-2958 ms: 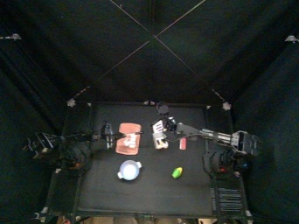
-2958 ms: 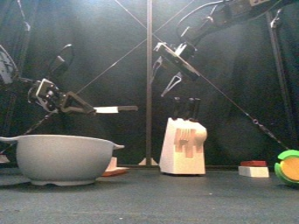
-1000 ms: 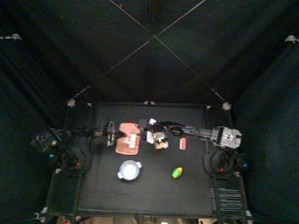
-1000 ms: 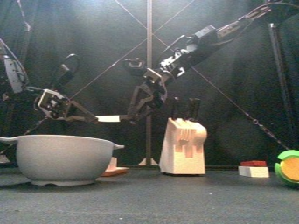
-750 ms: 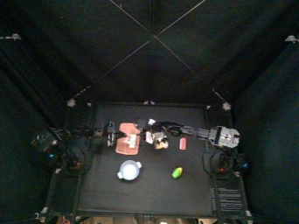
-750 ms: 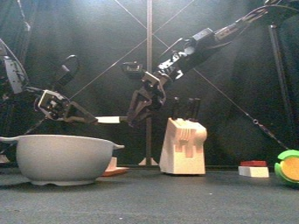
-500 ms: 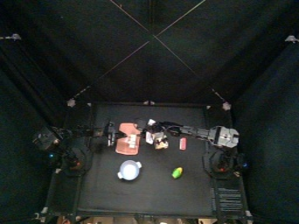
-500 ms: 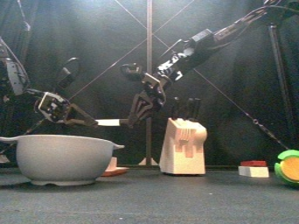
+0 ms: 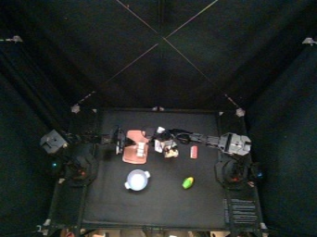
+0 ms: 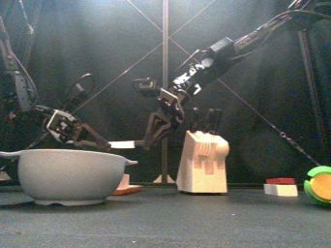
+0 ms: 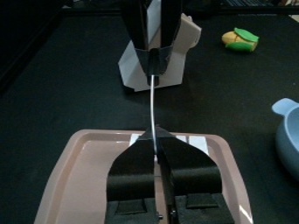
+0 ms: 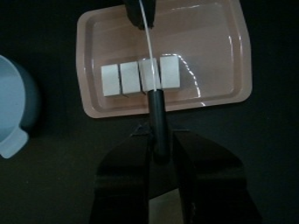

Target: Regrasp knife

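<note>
The knife (image 11: pixel 155 96) hangs level above the pink tray (image 11: pixel 82 166), held at both ends. My left gripper (image 11: pixel 160 144) is shut on its thin blade, seen edge-on. My right gripper (image 12: pixel 156 131) has its jaws closed against the black handle (image 12: pixel 153 105). In the front view the pale blade (image 10: pixel 123 144) runs between the left gripper (image 10: pixel 101 143) and the right gripper (image 10: pixel 153 134). From above, the two grippers meet over the tray (image 9: pixel 136 148) left of centre.
Four white slices (image 12: pixel 117 77) lie on the tray. A wooden knife block (image 10: pixel 203 163) stands just right of the grippers. A pale blue bowl (image 10: pixel 72 174) sits front left. A green and yellow item (image 10: pixel 319 182) and a small red-topped block (image 10: pixel 281 186) are at the right.
My right gripper's jaws have closed from wide open onto the knife handle. Both grippers and the knife have sunk a little toward the tray.
</note>
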You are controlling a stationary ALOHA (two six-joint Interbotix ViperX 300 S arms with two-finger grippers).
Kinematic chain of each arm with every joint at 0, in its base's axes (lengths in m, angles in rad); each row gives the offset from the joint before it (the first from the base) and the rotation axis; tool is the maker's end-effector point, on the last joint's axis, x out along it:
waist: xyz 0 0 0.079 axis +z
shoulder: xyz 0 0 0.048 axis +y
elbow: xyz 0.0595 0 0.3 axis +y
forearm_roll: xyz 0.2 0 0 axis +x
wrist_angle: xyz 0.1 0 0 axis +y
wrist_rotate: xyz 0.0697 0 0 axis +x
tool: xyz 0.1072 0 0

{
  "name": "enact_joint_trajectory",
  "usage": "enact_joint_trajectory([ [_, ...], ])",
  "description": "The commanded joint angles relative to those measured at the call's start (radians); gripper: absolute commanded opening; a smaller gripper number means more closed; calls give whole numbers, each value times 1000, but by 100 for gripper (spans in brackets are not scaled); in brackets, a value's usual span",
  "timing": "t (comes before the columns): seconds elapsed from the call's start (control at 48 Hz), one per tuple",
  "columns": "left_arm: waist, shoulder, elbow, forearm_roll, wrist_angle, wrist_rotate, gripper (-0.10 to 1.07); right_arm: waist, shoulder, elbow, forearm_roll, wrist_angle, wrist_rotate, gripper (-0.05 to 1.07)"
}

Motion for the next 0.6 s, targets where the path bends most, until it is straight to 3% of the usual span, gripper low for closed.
enact_joint_trajectory([
  [0.0, 3, -3, -18, 0, -3, 2, 29, 0, -21, -14, 2, -5, -2, 51],
  [0.583, 3, -2, -11, 17, 69, 2, 29, 5, 6, -25, 2, -6, 0, 51],
])
